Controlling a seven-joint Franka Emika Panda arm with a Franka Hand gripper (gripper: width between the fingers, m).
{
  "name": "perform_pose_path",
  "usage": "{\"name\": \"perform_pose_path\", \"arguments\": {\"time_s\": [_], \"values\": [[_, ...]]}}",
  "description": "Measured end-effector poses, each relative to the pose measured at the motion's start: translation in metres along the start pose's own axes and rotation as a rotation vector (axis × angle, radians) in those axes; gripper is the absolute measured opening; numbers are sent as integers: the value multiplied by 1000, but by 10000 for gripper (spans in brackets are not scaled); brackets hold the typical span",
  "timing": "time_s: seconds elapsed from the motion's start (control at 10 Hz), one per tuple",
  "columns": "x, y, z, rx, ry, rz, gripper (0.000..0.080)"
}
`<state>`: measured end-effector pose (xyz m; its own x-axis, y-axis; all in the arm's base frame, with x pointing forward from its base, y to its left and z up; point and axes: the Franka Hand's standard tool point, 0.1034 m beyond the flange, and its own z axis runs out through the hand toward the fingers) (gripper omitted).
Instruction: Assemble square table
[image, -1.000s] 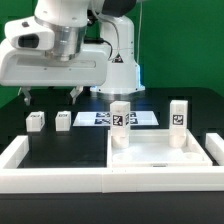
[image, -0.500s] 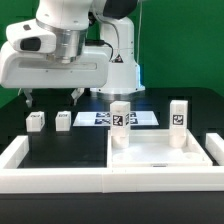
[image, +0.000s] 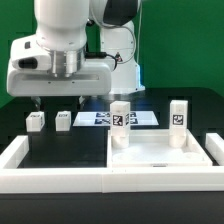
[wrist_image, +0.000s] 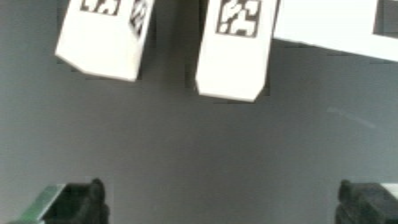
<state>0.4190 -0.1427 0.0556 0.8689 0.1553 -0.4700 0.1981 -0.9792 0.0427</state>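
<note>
Table is sitting part-built at the exterior view's right: slab (image: 160, 155) is lying flat inside the wall (image: 55, 180), with a leg (image: 120, 114) and a second leg (image: 179, 113) standing upright at its back edge; can't tell if they are seated in the holes. Third leg (image: 35, 121) and fourth leg (image: 64, 120) are lying loose on the black bench, just beside each other, left of the marker board (image: 145, 118). The legs are probably light, stiff, smooth plastic, so pinching one across its flat sides at mid-length looks safest against slipping or twisting. The arm is pointing down at a tilt, with the gripper (image: 58, 100) hovering above the loose pair, jaws spread wide, holding nothing and touching nothing.
</note>
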Motion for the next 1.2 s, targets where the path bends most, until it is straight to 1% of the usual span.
{"name": "perform_pose_path", "arguments": {"time_s": [0.1, 0.2, 0.4, 0.5, 0.6, 0.7, 0.8, 0.9, 1.0, 1.1, 1.2], "values": [[-1, -2, 4, -1, 10, -2, 649], [0, -2, 3, -2, 11, -6, 649], [2, -6, 4, 9, 12, 104, 649], [2, -6, 6, 9, 7, 132, 649], [-1, -4, 16, 10, -12, 184, 649], [-4, -2, 24, 12, -29, 177, 649], [-7, -1, 30, 16, -42, 179, 649], [-7, -1, 33, 16, -31, 145, 649], [-12, -2, 34, 33, -25, 101, 649], [-18, -4, 33, 65, -6, 43, 649], [-23, -7, 33, 88, -6, 46, 649]]}}
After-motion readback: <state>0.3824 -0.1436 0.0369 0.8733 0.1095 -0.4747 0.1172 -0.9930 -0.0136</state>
